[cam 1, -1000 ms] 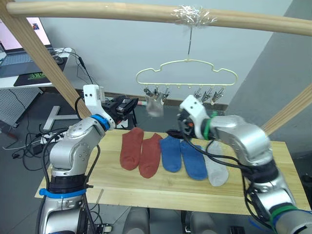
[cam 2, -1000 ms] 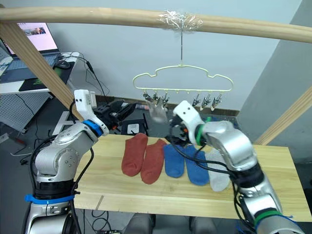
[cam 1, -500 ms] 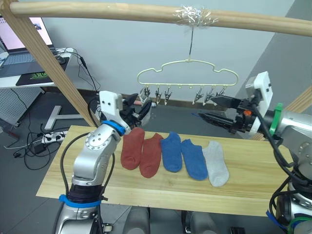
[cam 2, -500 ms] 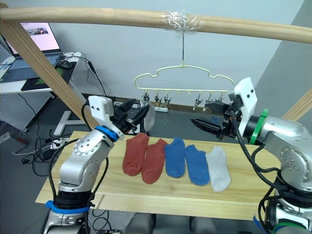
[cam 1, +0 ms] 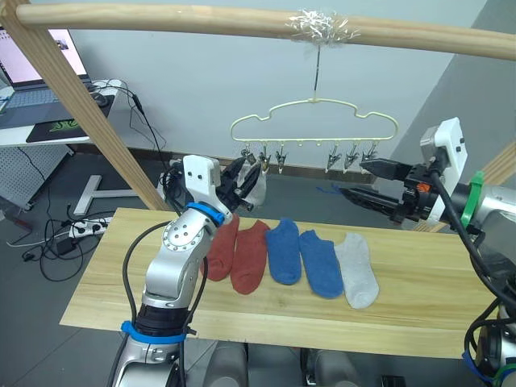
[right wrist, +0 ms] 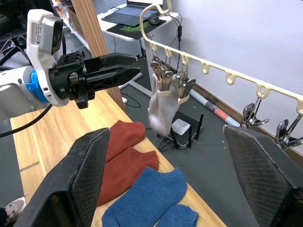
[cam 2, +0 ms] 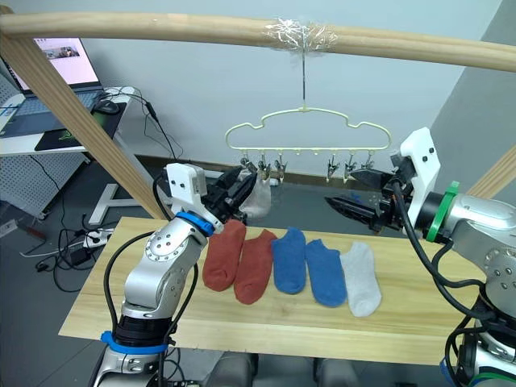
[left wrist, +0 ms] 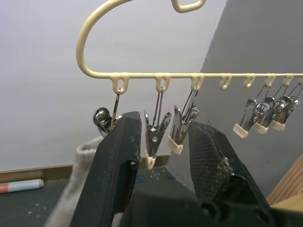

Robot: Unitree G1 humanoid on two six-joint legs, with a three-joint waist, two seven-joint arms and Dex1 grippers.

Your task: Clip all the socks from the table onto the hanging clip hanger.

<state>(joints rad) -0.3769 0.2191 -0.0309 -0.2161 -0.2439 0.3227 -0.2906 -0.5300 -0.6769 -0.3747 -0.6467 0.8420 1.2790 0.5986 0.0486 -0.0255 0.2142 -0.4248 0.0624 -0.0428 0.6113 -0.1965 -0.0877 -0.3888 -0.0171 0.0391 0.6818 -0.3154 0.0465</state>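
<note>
The pale yellow-green clip hanger (cam 1: 314, 121) hangs by its hook from the top pole. One light grey sock (cam 1: 258, 185) dangles from its left clips (left wrist: 152, 137). My left gripper (cam 1: 240, 176) is open right at those clips, beside the hanging sock (left wrist: 78, 189). Five socks lie in a row on the table (cam 1: 113, 278): two rust-red socks (cam 1: 234, 251), two blue socks (cam 1: 302, 256) and a light grey sock (cam 1: 357, 270). My right gripper (cam 1: 355, 179) is open and empty, held above the table to the right of the hanger and pointing left.
A thick wooden pole frame (cam 1: 201, 18) spans the top, with a slanted pole (cam 1: 89, 113) at the left and another at the far right. A white desk with a laptop (cam 1: 40, 105) stands back left. Cables lie on the floor behind the table.
My right gripper has pulled back to the right, away from the hanging grey sock. My left gripper has moved right and up to the left clips.
</note>
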